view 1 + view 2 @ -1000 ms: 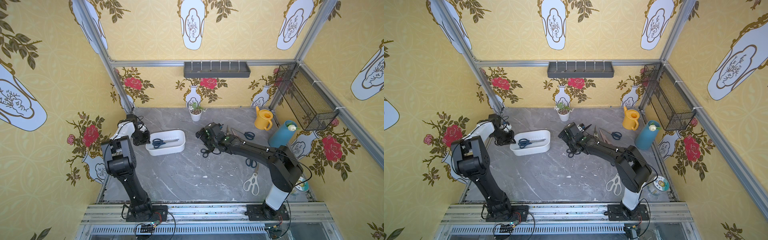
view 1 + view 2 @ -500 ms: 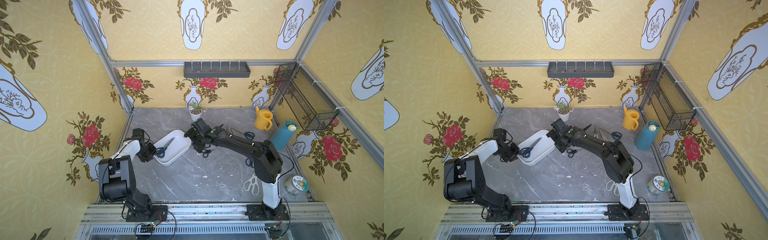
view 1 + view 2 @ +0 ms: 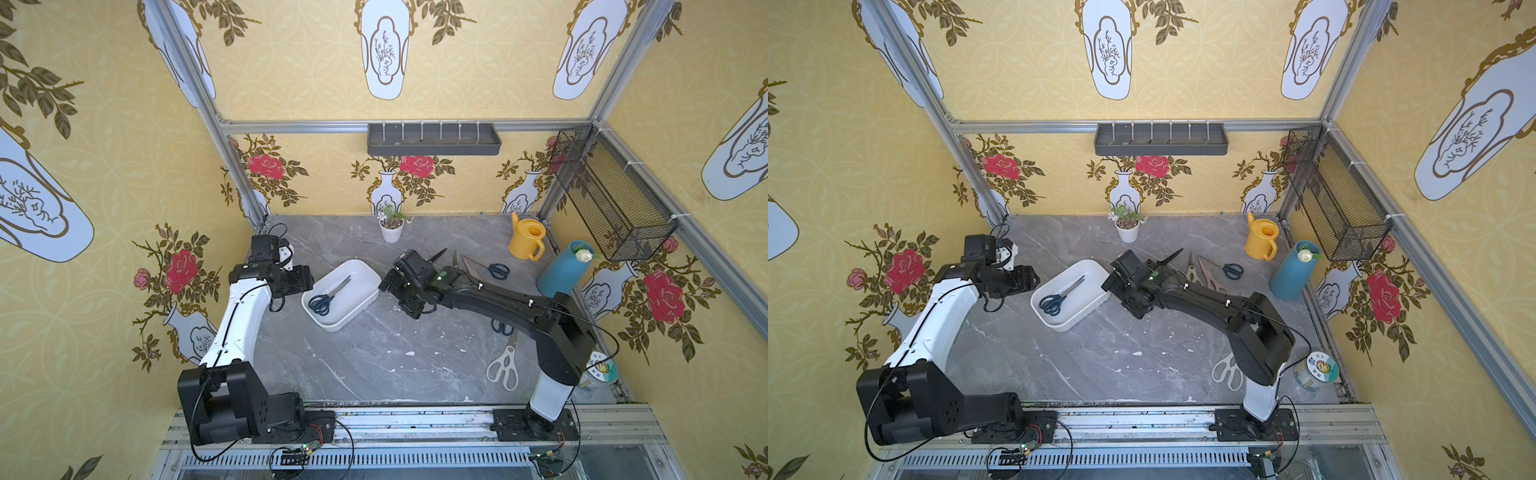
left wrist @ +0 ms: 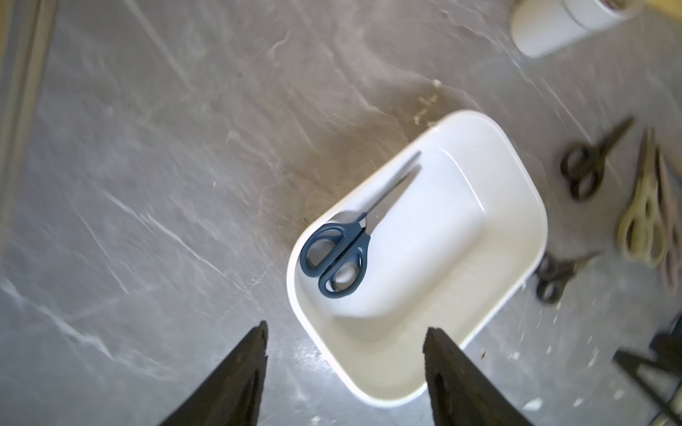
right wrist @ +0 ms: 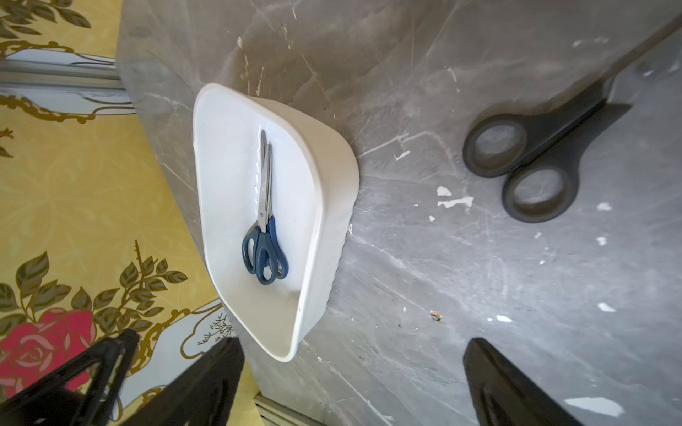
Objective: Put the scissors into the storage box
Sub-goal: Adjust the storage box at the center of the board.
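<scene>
**Left of centre on the bench (image 3: 374,361): storage box (image 3: 353,305) swung askew**

Navy-handled scissors (image 3: 328,296) lie inside the box, which sat square to the far wall a second ago. The left gripper (image 4: 345,326), then shut on its left end, stands open just clear of it. The right gripper (image 5: 352,341), wide open and empty, is still by its right side, near the black scissors (image 5: 531,162).
</scene>
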You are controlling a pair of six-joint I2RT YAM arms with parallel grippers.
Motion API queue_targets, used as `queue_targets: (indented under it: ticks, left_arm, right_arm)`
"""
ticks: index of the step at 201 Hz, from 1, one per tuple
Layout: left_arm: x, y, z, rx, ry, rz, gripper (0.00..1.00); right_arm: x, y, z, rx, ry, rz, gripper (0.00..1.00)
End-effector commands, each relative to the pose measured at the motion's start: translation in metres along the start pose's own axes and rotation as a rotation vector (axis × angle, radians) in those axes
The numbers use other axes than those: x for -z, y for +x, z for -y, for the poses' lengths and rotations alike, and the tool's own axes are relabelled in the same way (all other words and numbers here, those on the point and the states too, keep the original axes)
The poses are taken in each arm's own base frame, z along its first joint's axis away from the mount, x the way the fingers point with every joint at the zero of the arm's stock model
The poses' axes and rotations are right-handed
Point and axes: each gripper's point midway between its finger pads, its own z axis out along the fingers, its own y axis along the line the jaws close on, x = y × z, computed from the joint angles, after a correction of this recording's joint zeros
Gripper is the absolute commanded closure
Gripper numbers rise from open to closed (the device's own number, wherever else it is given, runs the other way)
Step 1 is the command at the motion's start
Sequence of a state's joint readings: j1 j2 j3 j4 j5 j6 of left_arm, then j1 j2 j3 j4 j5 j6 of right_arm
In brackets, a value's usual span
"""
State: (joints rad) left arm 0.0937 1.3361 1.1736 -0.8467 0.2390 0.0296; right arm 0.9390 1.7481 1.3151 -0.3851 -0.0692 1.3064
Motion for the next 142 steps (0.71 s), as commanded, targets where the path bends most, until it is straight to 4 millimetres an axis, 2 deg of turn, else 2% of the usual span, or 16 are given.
queue_targets:
  ticks: [1, 24, 42, 55, 83, 107, 142]
  left_arm:
    - [0.002, 0.033, 0.011, -0.532, 0.125, -0.189, 0.33]
    - [-0.021, -0.005, 0.0, -0.509, 0.168, -0.3, 0.38]
    - [-0.044, -0.041, 0.001, -0.417, 0.226, -0.318, 0.44]
    - [-0.064, -0.059, 0.006, -0.407, 0.257, -0.317, 0.44]
    - [-0.105, -0.065, 0.018, -0.494, 0.275, -0.362, 0.43]
    - [-0.13, -0.063, 0.027, -0.556, 0.271, -0.386, 0.39]
    - [-0.16, -0.068, 0.019, -0.575, 0.213, -0.401, 0.39]
  right_arm:
    - [0.014, -0.007, -0.01, 0.092, -0.092, 0.039, 0.02]
    - [0.024, -0.007, -0.009, 0.119, -0.111, 0.03, 0.02]
    - [0.027, -0.007, -0.01, 0.14, -0.117, 0.03, 0.02]
    - [0.027, -0.007, -0.007, 0.137, -0.117, 0.041, 0.02]
    - [0.027, -0.009, 0.004, 0.101, -0.104, 0.061, 0.02]
    - [0.028, -0.008, 0.013, 0.086, -0.087, 0.076, 0.03]
    - [0.025, 0.0, 0.012, 0.094, -0.096, 0.069, 0.03]
